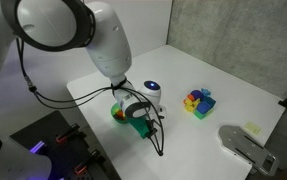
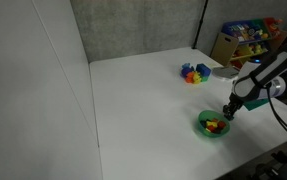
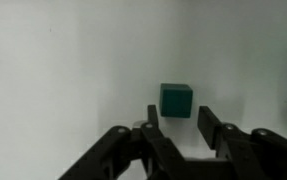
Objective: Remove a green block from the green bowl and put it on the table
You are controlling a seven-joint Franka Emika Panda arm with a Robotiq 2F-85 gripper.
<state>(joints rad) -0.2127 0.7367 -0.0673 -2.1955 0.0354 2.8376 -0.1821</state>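
End effector (image 3: 180,128) is hanging open just short of a tiny dark green cube (image 3: 176,100).
Its black fingers (image 3: 209,125) are standing apart and gripping nothing, while the cube is sitting on the plain white matte surface (image 3: 63,70), just beyond the fingertips and in line with their gap. In an exterior view the end effector is hanging just beside the shallow bright green bowl (image 2: 204,130), near the right.

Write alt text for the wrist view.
A small dark green block sits on the white table, just beyond the open gripper, whose black fingers rise from the bottom edge on either side of it.
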